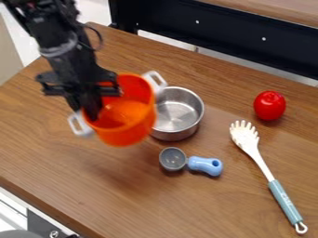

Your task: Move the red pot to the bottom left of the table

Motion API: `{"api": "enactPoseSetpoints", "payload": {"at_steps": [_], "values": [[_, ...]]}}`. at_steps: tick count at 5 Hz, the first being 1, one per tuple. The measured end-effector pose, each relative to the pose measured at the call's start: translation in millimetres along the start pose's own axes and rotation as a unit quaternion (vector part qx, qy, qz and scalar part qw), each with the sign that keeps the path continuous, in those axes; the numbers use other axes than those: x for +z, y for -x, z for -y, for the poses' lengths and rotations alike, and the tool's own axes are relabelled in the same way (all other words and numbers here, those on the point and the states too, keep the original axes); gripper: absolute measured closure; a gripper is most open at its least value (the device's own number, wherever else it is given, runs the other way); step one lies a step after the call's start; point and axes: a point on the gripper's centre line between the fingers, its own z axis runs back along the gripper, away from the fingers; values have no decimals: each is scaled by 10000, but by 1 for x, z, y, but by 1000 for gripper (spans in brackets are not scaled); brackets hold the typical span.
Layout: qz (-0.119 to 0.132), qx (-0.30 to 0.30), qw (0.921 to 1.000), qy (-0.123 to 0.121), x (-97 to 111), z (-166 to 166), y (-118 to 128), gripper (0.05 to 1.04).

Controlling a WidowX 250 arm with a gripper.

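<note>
The black gripper (92, 108) hangs at the left of the camera view, its tips at the left rim of the red pot. The orange-red pot (126, 135), with a white handle on each side, is tilted with its opening toward the gripper. It appears to be held off the table (118, 190), with a blurred shadow on the wood below it. Its right side overlaps the view of a metal pot. How the fingers stand around the pot wall is hard to make out.
Right beside the red pot is the metal pot (180, 111). A scoop with a blue handle (205, 165) lies in front of it. Farther right are a red tomato-like toy (269, 106) and a white pasta server (255, 151) with a teal handle. The table's front edge runs along the lower left.
</note>
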Motion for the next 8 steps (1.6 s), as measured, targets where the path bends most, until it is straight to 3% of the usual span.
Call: {"api": "enactPoseSetpoints", "payload": {"at_steps": [1, 2, 4, 5, 6, 7, 8], "values": [[-103, 186, 9996, -198, -14, -32, -16, 1028], [-100, 58, 9993, -347, -27, -56, -17, 1028], [-392, -140, 9985, -359, -45, -76, -10, 1028], [-137, -174, 9994, -270, -53, -76, -5, 1028], [-121, -37, 9994, -330, -53, -78, -6, 1014], [-110, 22, 9996, -262, -55, -75, -4, 884], [-153, 39, 9996, -216, -55, -73, -2, 662]]}}
